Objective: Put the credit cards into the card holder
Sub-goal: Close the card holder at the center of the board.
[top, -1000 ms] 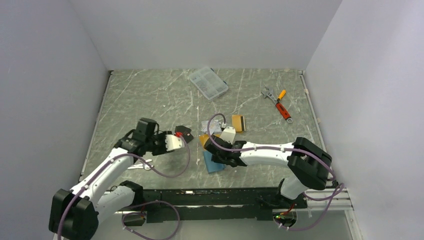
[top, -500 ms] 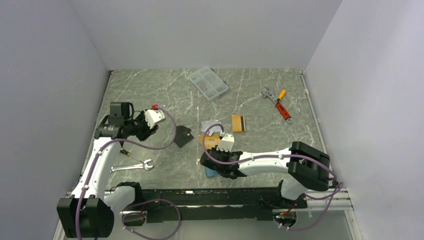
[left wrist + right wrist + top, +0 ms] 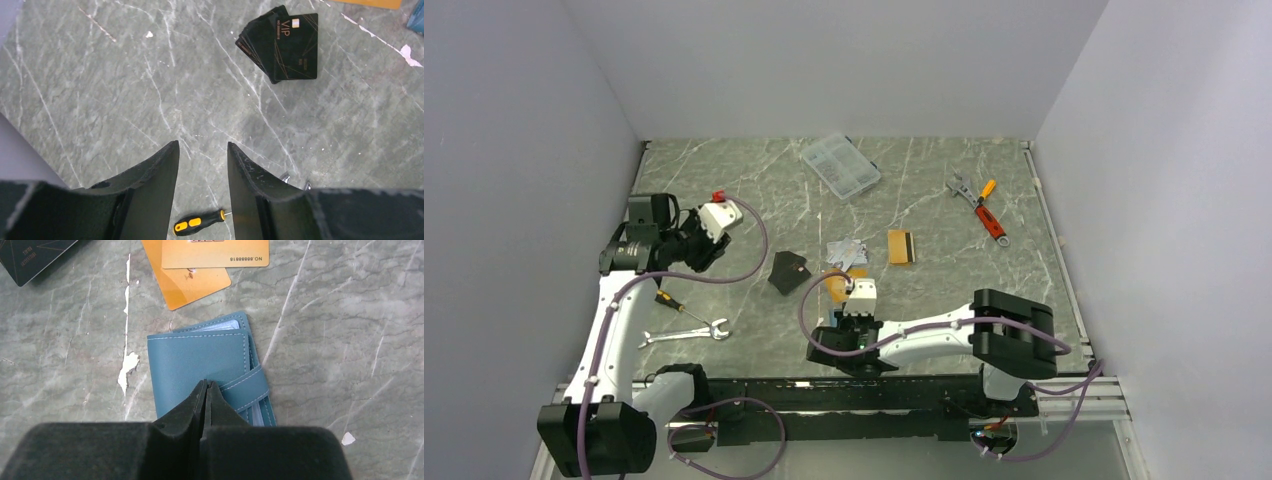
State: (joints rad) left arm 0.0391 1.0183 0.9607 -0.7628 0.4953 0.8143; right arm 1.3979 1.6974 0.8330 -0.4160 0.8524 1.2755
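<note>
Both arms have shifted in the last second: the left one has swung away from the middle of the tabletop (image 3: pixel 944 200) toward its own outer side, and the right one has drawn back toward the near edge

That leaves the right end effector (image 3: pixel 205 385) alone at the work. Its jaws are pressed together with nothing between them, and the card holder (image 3: pixel 200 367) lies directly under and just ahead of its tips, folded shut with the strap across it. Whether the tips touch the cover I cannot tell. No card looks loaded yet, so the holder probably has to be opened first

Just beyond the holder from those tips lie two orange-gold credit cards (image 3: pixel 187 282), overlapping. The left end effector (image 3: pixel 200 147) hangs with its jaws partly apart and empty. Well ahead of it is a fan of black VIP cards (image 3: pixel 282 45), and a small screwdriver (image 3: pixel 197 225) lies just under it

Only the right wrist view shows the holder clearly, since the arm hides it from above. Only the overhead view shows the silver-grey cards (image 3: pixel 846 250)
</note>
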